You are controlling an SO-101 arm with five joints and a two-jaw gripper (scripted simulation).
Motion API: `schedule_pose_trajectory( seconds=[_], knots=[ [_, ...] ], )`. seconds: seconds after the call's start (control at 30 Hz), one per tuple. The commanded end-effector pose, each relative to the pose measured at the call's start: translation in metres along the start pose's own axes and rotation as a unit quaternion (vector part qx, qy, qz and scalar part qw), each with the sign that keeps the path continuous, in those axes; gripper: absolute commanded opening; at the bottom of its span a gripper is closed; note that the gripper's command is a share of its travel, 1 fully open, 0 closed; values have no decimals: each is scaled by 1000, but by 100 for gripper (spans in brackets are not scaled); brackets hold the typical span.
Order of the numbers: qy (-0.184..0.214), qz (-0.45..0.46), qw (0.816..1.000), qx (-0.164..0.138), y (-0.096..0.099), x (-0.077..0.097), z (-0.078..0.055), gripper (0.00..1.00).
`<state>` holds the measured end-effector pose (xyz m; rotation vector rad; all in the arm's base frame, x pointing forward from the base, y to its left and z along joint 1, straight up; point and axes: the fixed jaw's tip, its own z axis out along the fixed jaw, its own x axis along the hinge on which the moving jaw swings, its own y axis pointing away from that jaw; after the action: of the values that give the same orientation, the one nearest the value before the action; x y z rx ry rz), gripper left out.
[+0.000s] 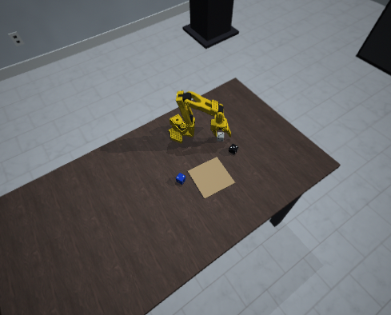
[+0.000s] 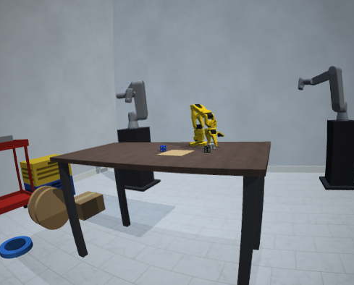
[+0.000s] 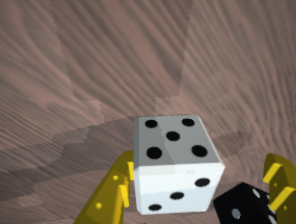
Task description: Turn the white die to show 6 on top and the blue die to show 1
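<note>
1. White die (image 3: 175, 162) sits on the tabletop (image 1: 105, 240) between the jaws of the gripper (image 3: 197, 200), which stand apart and grip nothing; it shows 5 up, not 6.
2. Black die (image 3: 245, 207) lies just beside the gripper.
3. Blue die (image 1: 181, 178) rests well away, beside the mat (image 1: 211, 177), not on it.
4. Both turns and placements remain; the blue die's top face is too small to read.
</note>
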<state>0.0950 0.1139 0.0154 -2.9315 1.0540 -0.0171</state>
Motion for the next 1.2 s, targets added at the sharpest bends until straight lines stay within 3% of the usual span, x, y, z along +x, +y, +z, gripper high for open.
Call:
schedule_pose_trajectory(
  seconds=[0.0, 0.17, 0.37, 0.43, 0.73, 1.17],
  knots=[
    [-1, -6, 1000, 7, -2, -2, -2, 36],
    [-1, -6, 1000, 7, -4, -2, -10, 36],
    [-1, -6, 1000, 7, -5, -2, -31, 36],
    [-1, -6, 1000, 7, -5, -2, -31, 36],
    [-1, -6, 1000, 7, -2, -2, -58, 36],
    [-1, -6, 1000, 7, -2, -2, -61, 36]
  ],
)
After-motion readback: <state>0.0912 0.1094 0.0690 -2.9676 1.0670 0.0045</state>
